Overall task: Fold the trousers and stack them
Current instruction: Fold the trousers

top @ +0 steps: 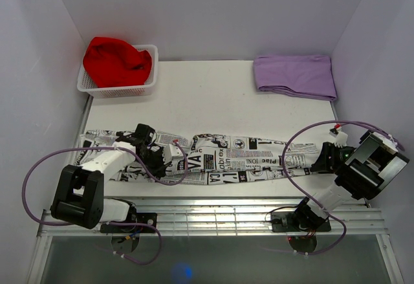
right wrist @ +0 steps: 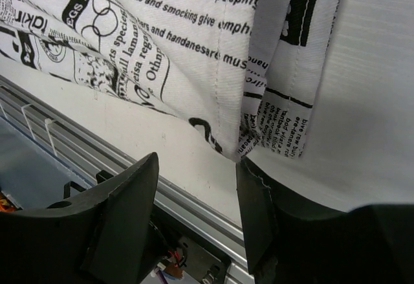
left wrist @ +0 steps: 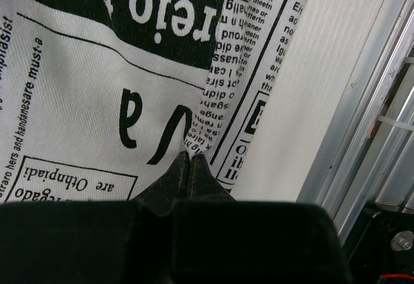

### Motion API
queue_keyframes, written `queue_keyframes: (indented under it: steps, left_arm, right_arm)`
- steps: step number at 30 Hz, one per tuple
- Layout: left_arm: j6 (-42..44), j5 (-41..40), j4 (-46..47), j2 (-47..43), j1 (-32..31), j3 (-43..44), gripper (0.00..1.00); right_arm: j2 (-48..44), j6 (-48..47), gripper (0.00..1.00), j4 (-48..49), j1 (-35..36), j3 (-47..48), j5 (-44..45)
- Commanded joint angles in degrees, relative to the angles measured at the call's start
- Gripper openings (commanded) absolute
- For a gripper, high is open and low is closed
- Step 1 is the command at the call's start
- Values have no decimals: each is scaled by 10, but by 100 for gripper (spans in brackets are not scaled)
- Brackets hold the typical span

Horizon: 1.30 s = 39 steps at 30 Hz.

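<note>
One pair of trousers [top: 239, 161], white with black newsprint, laid out full length along the near edge of the bench [top: 213, 96], running from near the left edge almost to the right edge; not yet folded.

Two grippers, both at the garment:
- Left gripper [top: 162, 156]: tips pressed together, apparently pinching a raised ridge of the trousers toward their left end.
- Right gripper [top: 320, 158]: jaws spread wide at the right end of the trousers; a doubled hem hangs at the mouth of the gap, not clamped.

One red cloth [top: 116, 61], heaped in a white basket [top: 119, 91] at the far left corner. One lilac cloth [top: 294, 74], folded, at the far right corner.

Risks noted:
- Uneven hold: only one end appears gripped, so lifting from here would likely drag and skew the legs, not fold them square.
- Partial catch: the right jaws may close on a single layer of the hem, letting the lower layer fall away.
- Edge hazard: the cloth lies beside the slotted metal rail at the near edge; a slack fold could slip over or snag there.
</note>
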Motion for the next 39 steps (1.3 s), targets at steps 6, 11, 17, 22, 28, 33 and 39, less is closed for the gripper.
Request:
queue_keyframes:
  steps: [6, 11, 17, 22, 28, 33, 39]
  left_arm:
    - [-2, -2, 14, 18, 0, -1, 0]
    - [-9, 4, 17, 23, 0, 9, 0]
    - [-1, 5, 17, 16, 0, 14, 0]
    - [-2, 14, 5, -13, 0, 35, 0]
    - [4, 25, -32, -54, 0, 72, 0]
    - [30, 30, -82, -100, 0, 85, 0]
    - [66, 24, -119, -150, 0, 39, 0]
  right_arm:
    - [13, 16, 57, 37, 3, 17, -48]
    - [42, 45, 57, 62, 10, 32, -41]
    - [54, 66, 28, 55, 10, 58, -52]
    - [52, 78, 8, 53, 10, 77, -63]
    - [38, 70, 8, 2, 10, 147, -94]
    - [37, 45, 8, -40, 5, 199, -69]
    - [39, 5, 8, -40, -8, 179, 2]
